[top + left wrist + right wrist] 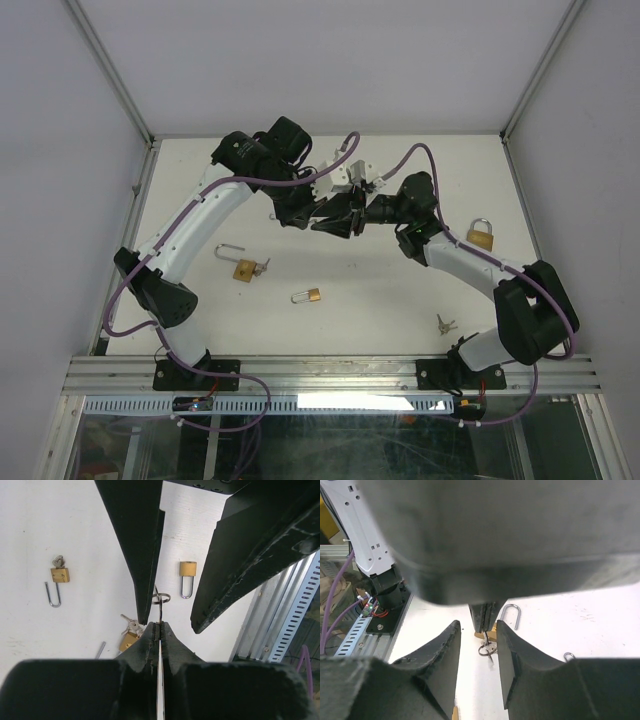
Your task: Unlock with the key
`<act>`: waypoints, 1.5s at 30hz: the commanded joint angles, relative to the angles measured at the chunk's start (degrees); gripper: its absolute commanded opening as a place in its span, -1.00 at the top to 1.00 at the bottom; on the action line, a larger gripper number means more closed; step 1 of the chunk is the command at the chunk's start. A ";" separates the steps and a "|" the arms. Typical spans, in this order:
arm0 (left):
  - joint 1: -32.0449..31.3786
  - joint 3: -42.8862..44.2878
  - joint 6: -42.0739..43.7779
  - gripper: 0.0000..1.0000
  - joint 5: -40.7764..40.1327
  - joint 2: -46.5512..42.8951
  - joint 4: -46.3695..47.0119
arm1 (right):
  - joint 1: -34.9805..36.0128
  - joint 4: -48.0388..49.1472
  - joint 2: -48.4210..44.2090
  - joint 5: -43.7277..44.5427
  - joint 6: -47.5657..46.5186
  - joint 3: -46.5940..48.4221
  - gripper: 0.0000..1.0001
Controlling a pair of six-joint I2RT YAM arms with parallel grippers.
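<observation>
My left gripper (340,222) is shut on a thin silver key (160,612), held edge-on above the table. The key's ring (161,599) hangs just past the fingertips and also shows in the right wrist view (487,649). My right gripper (362,205) is open. Its two fingers (447,652) stand either side of the left gripper's tips and the ring without touching them. A brass padlock with an open shackle and keys (243,268) lies on the table at the left. A small brass padlock (308,296) lies nearer the front.
Another brass padlock (481,236) lies at the right beside the right arm. A loose key bunch (443,323) lies near the right arm's base. The metal rail (330,375) runs along the near edge. White walls enclose the table.
</observation>
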 commanded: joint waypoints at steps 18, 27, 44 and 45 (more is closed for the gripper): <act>-0.48 1.04 -1.14 1.00 2.93 -0.55 1.40 | 0.21 -2.22 -0.15 0.50 -3.49 0.89 0.34; -0.52 1.76 -1.47 1.00 3.45 -0.12 1.70 | 0.33 -1.67 0.45 1.43 -2.81 0.84 0.17; -0.07 0.96 -1.87 1.00 4.39 -0.48 2.31 | -1.77 9.17 0.01 0.12 5.65 -3.53 0.20; -0.05 0.96 -1.85 1.00 4.49 -0.47 2.43 | -1.69 9.27 0.03 0.37 5.59 -3.36 0.20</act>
